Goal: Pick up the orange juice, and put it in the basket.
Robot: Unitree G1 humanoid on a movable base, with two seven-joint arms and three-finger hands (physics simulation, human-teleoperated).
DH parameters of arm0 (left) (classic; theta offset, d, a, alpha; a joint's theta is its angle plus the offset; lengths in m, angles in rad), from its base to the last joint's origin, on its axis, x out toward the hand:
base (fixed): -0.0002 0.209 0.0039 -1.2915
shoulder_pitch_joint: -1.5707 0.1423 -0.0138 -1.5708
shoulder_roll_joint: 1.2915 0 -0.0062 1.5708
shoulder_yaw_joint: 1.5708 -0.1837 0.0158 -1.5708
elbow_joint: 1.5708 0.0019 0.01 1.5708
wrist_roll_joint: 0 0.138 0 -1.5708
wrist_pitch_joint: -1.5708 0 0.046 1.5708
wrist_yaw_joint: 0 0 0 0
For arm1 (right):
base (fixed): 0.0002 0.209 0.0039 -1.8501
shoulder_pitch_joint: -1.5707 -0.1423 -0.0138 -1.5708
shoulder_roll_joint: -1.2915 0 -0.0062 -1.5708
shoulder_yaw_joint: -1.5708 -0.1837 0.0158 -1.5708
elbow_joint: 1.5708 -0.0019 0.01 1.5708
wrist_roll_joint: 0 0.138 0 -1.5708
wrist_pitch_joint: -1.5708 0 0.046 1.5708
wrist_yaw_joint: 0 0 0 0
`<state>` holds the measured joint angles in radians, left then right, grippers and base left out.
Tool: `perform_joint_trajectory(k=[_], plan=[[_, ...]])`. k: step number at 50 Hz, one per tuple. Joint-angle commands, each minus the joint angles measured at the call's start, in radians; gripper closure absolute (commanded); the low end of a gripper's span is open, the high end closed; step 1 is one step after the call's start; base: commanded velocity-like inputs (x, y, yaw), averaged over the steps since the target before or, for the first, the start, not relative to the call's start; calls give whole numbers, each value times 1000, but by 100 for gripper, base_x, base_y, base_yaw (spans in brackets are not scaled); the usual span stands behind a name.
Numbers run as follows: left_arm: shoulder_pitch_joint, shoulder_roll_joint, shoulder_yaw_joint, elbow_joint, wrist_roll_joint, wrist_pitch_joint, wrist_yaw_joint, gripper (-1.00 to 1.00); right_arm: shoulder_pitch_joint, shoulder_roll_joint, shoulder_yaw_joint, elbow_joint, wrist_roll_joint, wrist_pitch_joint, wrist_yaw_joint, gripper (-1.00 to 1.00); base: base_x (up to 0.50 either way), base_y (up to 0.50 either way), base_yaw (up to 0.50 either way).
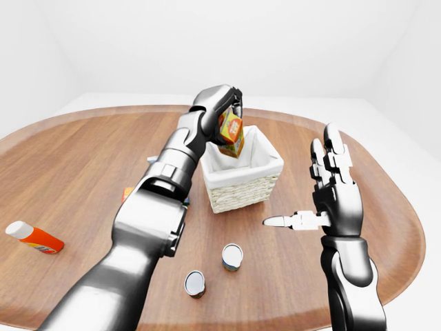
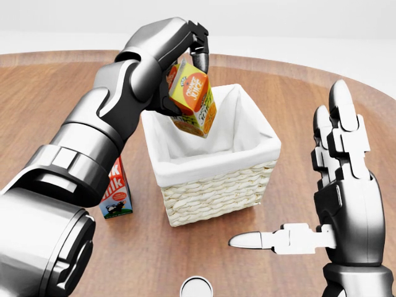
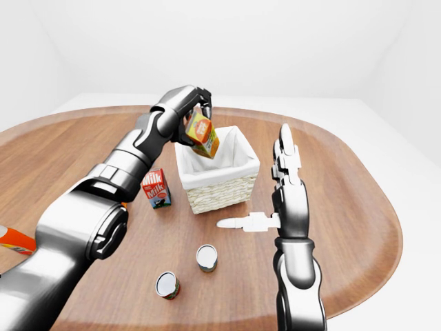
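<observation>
The orange juice carton [image 2: 193,98] hangs tilted over the left part of the wicker basket's opening, above the white lining. My left hand [image 2: 189,52] is shut on its top, fingers curled over the upper end. The basket [image 2: 216,189] stands mid-table in the head view, and nothing shows inside it. At the right of that view my right hand [image 2: 309,204] is held upright and open, thumb pointing left, apart from the basket. In the right-eye view the carton [image 3: 202,135] shows just above the basket's rim.
A red milk carton [image 3: 156,188] stands left of the basket, partly hidden by my left forearm in the head view. Two small cans [image 3: 207,257] [image 3: 167,284] stand nearer the table's lower edge. An orange bottle [image 1: 34,237] lies at the far left.
</observation>
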<state>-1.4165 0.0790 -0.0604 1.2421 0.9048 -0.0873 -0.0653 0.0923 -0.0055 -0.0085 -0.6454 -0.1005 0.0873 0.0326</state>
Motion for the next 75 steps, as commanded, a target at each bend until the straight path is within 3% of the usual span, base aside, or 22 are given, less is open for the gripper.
perform_joint_trajectory(k=[1,20,25,26,30,33,44,45,46,50,52,54,57,64,71,75], plan=[[12,-15,6,9,-69,0,53,100,5,0,-4,-1,4,0,1,-100,0,0,0],[63,-25,6,55,-14,0,105,100,4,0,-1,-18,4,0,4,-100,0,0,0],[83,-29,-18,66,47,0,167,97,5,1,3,-20,2,0,4,-100,0,0,0],[85,-29,-12,67,45,0,160,-100,5,1,4,-19,2,0,4,-100,0,0,0],[60,-26,16,47,9,0,139,-100,8,0,5,-16,3,0,6,-100,0,0,0],[18,-30,54,7,-89,0,72,-100,10,3,14,-9,-3,0,2,-100,0,0,0],[56,-38,44,-37,-247,0,-20,-100,13,3,19,7,-1,0,-1,-100,0,0,0],[51,-43,74,-44,-311,0,-66,-100,12,2,16,14,1,0,-1,-100,0,0,0],[25,-52,153,-77,-479,0,-172,-100,11,1,11,35,2,0,-2,-100,0,0,0],[16,-37,194,-200,-810,0,-262,-100,15,2,13,23,2,0,-2,-100,0,0,0],[69,-21,172,-256,-898,0,-284,-100,14,3,19,24,-2,0,-3,-100,0,0,0],[104,-12,132,-241,-882,0,-264,-100,15,4,28,34,-8,0,-7,-100,0,0,0],[133,-16,126,-265,-922,0,-286,-100,19,6,35,30,-10,0,-10,-100,0,0,0],[339,-27,100,-656,-1022,0,-298,-100,29,1,22,41,-1,0,-6,-100,0,0,0],[421,-29,103,-632,-1066,0,-315,-100,28,4,30,36,-7,0,-10,-100,0,0,0],[522,-25,99,-672,-1096,0,-348,-100,26,3,26,39,-4,0,-8,-100,0,0,0]])
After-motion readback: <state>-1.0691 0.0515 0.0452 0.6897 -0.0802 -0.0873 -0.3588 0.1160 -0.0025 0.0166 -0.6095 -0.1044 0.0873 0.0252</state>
